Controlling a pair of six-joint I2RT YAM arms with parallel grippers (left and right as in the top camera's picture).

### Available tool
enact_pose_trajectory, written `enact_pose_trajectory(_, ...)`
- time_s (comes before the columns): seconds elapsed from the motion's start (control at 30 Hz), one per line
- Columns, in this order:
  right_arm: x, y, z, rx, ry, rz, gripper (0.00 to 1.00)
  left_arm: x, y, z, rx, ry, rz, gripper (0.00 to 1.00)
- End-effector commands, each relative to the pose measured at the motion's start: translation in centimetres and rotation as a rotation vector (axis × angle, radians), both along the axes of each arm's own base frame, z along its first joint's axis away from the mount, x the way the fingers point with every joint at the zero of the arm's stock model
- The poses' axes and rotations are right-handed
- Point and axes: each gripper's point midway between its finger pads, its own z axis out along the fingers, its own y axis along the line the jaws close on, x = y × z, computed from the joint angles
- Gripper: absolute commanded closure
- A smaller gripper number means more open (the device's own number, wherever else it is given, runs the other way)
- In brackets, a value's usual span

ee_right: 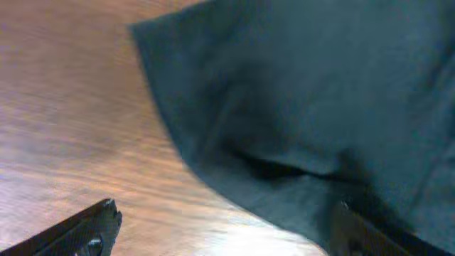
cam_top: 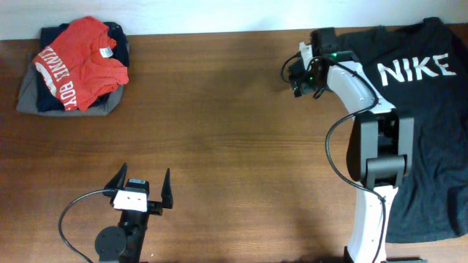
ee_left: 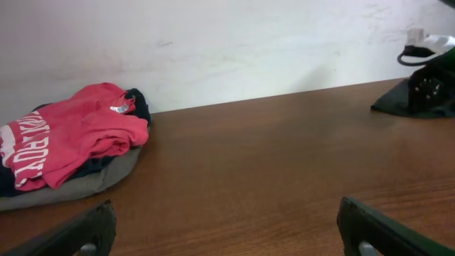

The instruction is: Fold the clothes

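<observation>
The left pincer (cam_top: 141,188) hovers well above the near left part of the bench (cam_top: 234,131). Its two dark fingers are spread wide and it holds nothing. It is well apart from the black T-shirt (cam_top: 428,131), which lies flat at the right side of the brown, wood-grained bench.

The shirt's long axis runs near to far, with the hem toward the near edge and the collar toward the far edge. The white NIKE lettering (cam_top: 413,69) faces up across the chest and reads left to right in the overhead view. The cloth is soft and matte, with slight ripples. Part of it is hidden under the white right arm, which crosses it from the near edge.

The shirt's sleeve (cam_top: 344,40) reaches out leftward at the far end. The right pincer (cam_top: 320,38) is over that sleeve's edge. In the right wrist view its fingers (ee_right: 78,231) stand wide apart, gripping nothing. Dark cloth (ee_right: 306,107) fills the space ahead and under the right finger, and bare wood lies under the left one. Whether the fingertips touch the cloth cannot be told.

At the far left corner, well apart from the shirt, a crumpled red tee (cam_top: 80,62) with white lettering tops a pile (cam_top: 33,98) of dark and grey clothes. Behind it is a pale wall (ee_left: 213,43).
</observation>
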Motion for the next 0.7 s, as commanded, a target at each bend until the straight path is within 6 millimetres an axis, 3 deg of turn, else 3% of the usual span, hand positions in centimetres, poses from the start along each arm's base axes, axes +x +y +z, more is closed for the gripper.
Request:
enact_pose_trajectory(0.0,0.4,-1.5,-0.1,0.014,-0.008,-0.031,0.01,0.0,0.1,-0.1,0.013,-0.001,0.006,0.01)
enact_pose_trajectory(0.33,1.2,-1.8,0.2,0.094,-0.042,-0.05,0.01,0.0,0.1,-0.1,0.013,-0.001,0.006,0.01)
enact_pose_trajectory(0.67,0.8,-1.7,-1.3,0.13,-0.011,-0.128,0.01,0.0,0.1,-0.1,0.013,-0.001,0.006,0.01)
